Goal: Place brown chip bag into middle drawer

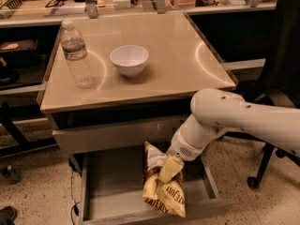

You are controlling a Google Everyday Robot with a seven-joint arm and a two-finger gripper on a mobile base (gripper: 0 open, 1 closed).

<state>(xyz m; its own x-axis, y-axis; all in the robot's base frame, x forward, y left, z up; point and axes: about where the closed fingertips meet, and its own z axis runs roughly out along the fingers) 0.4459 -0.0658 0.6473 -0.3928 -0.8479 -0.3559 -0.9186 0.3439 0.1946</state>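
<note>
The brown chip bag point(161, 186) hangs upright, yellow band with dark letters facing me, over the open middle drawer point(112, 186). My gripper point(168, 168) is shut on the bag's upper part, with a pale finger lying over the bag. The white arm reaches in from the right. The bag's lower end is down at the drawer's front right, near the low front wall. I cannot tell whether it touches the drawer floor.
A water bottle point(76, 55) and a white bowl point(129, 60) stand on the tan tabletop point(178, 60) above. A closed upper drawer front point(108, 135) sits just over the open one. An office chair point(276, 125) is at the right.
</note>
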